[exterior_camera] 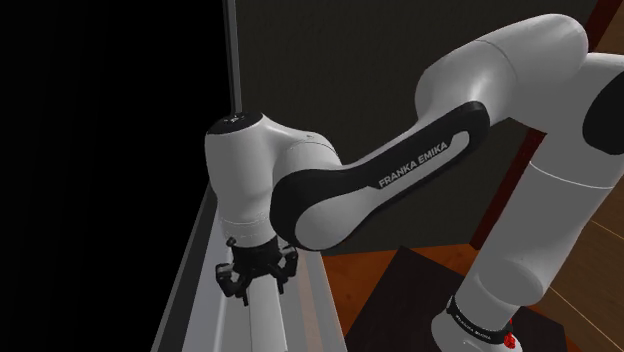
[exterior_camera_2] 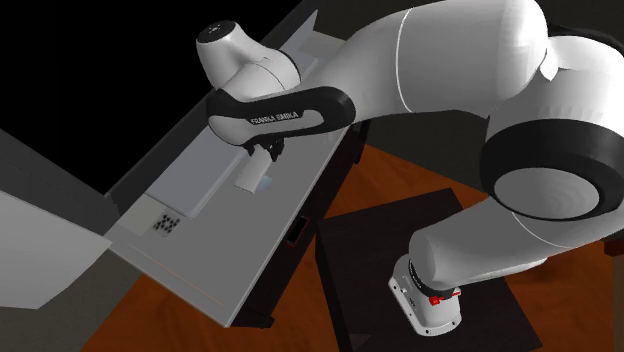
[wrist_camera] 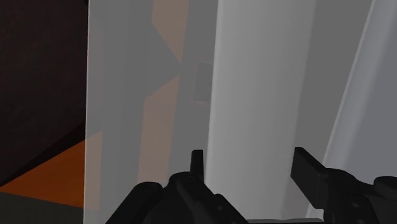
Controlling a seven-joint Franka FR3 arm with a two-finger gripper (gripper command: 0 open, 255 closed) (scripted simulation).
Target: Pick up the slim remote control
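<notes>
My gripper [wrist_camera: 248, 159] has its fingers well apart. Between them runs a long pale bar, which I take to be the slim remote control [wrist_camera: 257, 95]. In the second exterior view it sticks out from the gripper above the grey table [exterior_camera_2: 250, 270]. Whether the fingers touch its sides I cannot tell. It looks light, rigid and smooth-skinned. The grip on it should be across its narrow width and firm, since the faces may be slippery. Further out from the gripper, past a flat pale slab [exterior_camera_2: 195, 180], lies a white card-like thing with black dots [exterior_camera_2: 167, 222].
</notes>
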